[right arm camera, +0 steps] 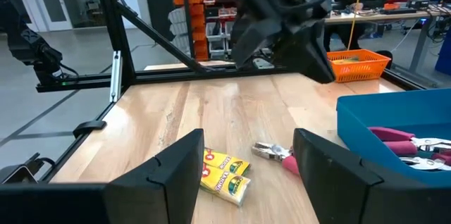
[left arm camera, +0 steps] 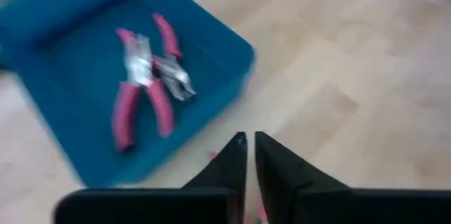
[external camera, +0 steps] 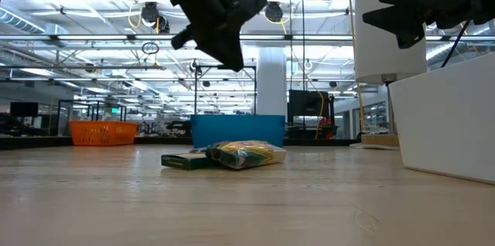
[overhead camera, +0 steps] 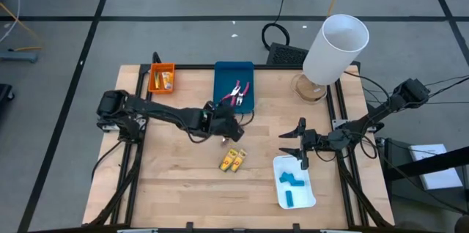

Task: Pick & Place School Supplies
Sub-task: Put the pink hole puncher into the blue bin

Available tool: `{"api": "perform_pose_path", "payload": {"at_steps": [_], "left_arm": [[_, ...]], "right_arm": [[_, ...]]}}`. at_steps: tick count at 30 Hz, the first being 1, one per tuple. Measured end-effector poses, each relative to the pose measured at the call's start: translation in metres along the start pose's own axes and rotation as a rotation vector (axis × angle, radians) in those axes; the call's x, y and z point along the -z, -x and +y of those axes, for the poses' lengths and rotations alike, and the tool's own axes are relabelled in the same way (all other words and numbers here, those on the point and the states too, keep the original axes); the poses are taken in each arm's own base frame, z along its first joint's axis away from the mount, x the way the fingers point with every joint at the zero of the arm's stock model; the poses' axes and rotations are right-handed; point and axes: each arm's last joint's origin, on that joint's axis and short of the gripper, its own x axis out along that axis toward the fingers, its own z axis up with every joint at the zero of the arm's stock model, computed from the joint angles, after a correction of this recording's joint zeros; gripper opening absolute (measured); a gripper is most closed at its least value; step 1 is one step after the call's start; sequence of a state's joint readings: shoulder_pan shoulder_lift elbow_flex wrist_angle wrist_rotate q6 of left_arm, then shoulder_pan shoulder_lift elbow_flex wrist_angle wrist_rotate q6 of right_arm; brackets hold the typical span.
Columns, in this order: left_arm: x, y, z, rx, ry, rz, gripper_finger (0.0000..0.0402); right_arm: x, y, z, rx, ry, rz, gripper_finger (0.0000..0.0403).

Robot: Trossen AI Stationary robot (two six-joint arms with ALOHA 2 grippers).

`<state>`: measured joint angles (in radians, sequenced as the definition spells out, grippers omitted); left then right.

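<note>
Two pink-handled pliers (overhead camera: 236, 95) lie in the blue tray (overhead camera: 223, 74) at the tabletop's (overhead camera: 168, 182) far edge, long axes running roughly along the tray's length, metal jaws together at the middle, handles splayed. One more pink-handled plier (right arm camera: 278, 156) lies flat on the bare wood just in front of that tray, metal nose toward the left edge, handle toward the tray. Two yellow packs (overhead camera: 232, 161) sit side by side near the tabletop's centre, long axes slanted, touching each other; yellow wrapping with pale marks. Light-blue blocks (overhead camera: 292, 185) rest in the white tray (overhead camera: 305, 202) toward the near right corner, some lying across one another.

Left tool (overhead camera: 229, 124): arm stretched from the left edge across to mid-table, tool raised off the wood just in front of the blue tray, over the loose plier; fingers clenched, almost touching, holding nothing. Right tool (overhead camera: 299, 145): arm reaching in from the right edge, above the white tray's far end, fingers half open, released, empty.
</note>
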<state>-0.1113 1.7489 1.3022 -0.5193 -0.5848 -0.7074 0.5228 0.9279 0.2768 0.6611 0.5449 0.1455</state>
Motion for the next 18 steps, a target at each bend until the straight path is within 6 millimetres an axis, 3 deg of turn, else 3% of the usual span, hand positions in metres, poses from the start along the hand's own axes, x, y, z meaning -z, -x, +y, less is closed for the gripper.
{"api": "perform_pose_path", "payload": {"at_steps": [4, 7, 12, 18], "left_arm": [[0.006, -0.007, -0.005, 0.137, -0.006, 0.142, 0.0004], [0.024, -0.019, -0.013, 0.138, -0.055, 0.23, 0.0024], [0.051, -0.036, -0.025, 0.098, -0.066, 0.302, 0.0128], [0.066, -0.053, -0.028, 0.051, -0.094, 0.33, 0.0248]], "right_arm": [[0.0, 0.0, 0.0, 0.0, 0.0, 0.0, 0.021], [0.0, 0.0, 0.0, 0.0, 0.001, 0.002, 0.021], [0.001, 0.0, 0.0, 0.001, 0.004, 0.007, 0.021], [0.001, 0.0, 0.0, 0.001, 0.004, 0.007, 0.021]]}}
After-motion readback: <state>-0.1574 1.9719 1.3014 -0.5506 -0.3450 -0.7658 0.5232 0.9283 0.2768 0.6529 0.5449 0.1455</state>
